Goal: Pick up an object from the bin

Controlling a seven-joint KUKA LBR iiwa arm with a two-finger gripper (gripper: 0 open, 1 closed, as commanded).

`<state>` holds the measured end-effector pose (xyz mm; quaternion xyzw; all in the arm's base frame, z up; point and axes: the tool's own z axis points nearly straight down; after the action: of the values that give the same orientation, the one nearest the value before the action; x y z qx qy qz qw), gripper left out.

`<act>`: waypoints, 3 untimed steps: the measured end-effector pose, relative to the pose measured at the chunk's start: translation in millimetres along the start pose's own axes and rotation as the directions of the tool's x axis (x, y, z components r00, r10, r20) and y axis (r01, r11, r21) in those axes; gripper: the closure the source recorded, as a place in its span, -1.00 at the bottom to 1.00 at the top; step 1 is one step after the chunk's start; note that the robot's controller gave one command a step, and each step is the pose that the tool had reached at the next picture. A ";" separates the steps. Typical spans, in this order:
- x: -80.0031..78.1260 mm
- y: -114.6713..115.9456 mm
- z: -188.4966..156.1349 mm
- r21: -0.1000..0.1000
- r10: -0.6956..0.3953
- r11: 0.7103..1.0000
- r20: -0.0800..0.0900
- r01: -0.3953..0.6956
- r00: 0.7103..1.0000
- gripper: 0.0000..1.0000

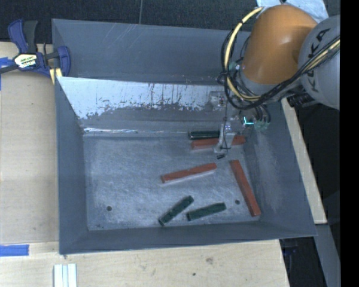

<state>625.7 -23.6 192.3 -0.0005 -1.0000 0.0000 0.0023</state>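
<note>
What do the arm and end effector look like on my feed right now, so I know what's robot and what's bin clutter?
The arm is silver-grey with dark lettering, and its wrist wears a rounded, glossy orange cover. Yellow and black cables loop around that cover's left side. Below it is the end effector, slim and metallic grey.

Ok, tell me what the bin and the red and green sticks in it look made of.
Bin: grey sheet metal by its look, matt, with scratches and pale worn streaks on the back wall. Red-brown stick mid-floor and another by the right wall: flat, dull, straight-edged; painted wood or plastic, can't tell which. Two dark green sticks at the front: dull, uneven outline; perhaps plastic.
</note>
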 end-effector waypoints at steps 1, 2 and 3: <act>45.8 -0.8 -40.2 0.001 -0.118 0.993 0.008 0.118 0.993 -1.00; 35.9 5.2 125.0 -0.001 -0.143 0.990 0.008 0.143 0.990 -1.00; 32.4 5.3 118.4 0.001 -0.143 0.990 0.020 0.143 0.989 1.00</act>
<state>592.7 -18.2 74.1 0.0713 -0.9974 -0.0002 -0.0075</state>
